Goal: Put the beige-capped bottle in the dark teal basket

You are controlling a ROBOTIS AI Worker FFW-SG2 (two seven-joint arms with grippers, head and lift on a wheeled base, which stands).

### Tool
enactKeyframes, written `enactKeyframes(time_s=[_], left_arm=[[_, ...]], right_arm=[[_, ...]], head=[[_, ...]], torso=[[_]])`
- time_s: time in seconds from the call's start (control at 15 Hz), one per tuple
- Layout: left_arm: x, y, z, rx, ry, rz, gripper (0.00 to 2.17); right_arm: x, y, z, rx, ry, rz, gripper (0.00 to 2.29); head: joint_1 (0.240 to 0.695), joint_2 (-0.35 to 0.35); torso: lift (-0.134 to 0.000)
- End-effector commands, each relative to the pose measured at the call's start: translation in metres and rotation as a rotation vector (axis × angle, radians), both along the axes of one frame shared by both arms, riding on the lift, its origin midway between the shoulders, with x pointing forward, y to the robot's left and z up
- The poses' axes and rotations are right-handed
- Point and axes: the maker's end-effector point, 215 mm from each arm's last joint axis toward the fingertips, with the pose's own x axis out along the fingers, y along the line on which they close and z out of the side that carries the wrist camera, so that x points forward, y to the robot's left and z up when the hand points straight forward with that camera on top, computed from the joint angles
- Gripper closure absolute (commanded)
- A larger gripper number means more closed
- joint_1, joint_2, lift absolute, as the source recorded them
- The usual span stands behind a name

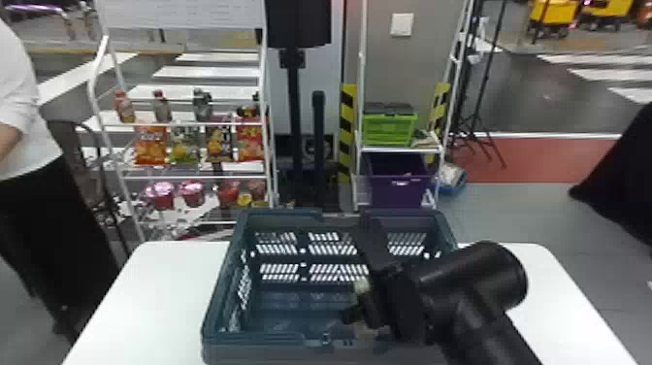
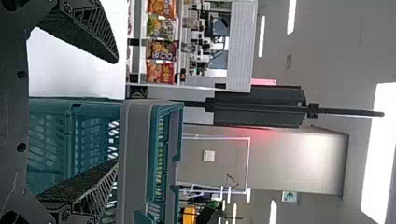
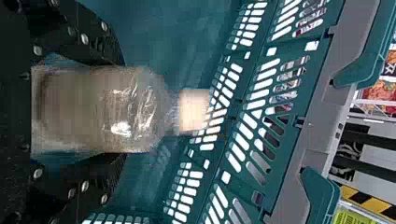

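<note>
Beige-capped bottle [image 3: 126, 109] looks clear, glossy and tan-tinted, narrowing to its neck. The left gripper [image 2: 116, 112] is spread near the dark teal basket [image 1: 220, 296]; inside the basket, the right gripper [image 1: 366, 306] opens around the bottle's body. Beyond the basket stands a white rack [image 1: 194, 125].

Leaves open room down into the left half of the dark teal basket [image 1: 220, 272], hemmed in by slotted walls, and over the white surface [image 1: 131, 291] to either side. Gets blocked in the right half by the right claw [image 1: 361, 308] around the beige-capped bottle [image 3: 116, 109], and over the right rim by the black arm [image 1: 470, 291]. Opens wide between the left claw's [image 2: 116, 112] fingers.
</note>
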Motion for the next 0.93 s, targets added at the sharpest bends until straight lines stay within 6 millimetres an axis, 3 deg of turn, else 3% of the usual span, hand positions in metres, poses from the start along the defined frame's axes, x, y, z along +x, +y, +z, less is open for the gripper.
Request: enactKeyframes(time_s=[0.0, 0.4, 0.87], left_arm=[[-0.001, 0.002, 0.000, 0.004, 0.000, 0.001, 0.11], [-0.004, 0.006, 0.006, 0.006, -0.018, 0.005, 0.11], [-0.007, 0.006, 0.013, 0.003, -0.037, 0.001, 0.11]], right_arm=[[0.003, 0.006, 0.006, 0.013, -0.017, 0.007, 0.01], [0.007, 0.020, 0.039, 0.060, -0.098, 0.021, 0.05], [-0.006, 0.021, 0.042, 0.068, -0.100, 0.020, 0.06]], head=[[0.499, 0.000], [0.499, 0.000], [0.499, 0.000]], torso=[[0.000], [0.000], [0.000]])
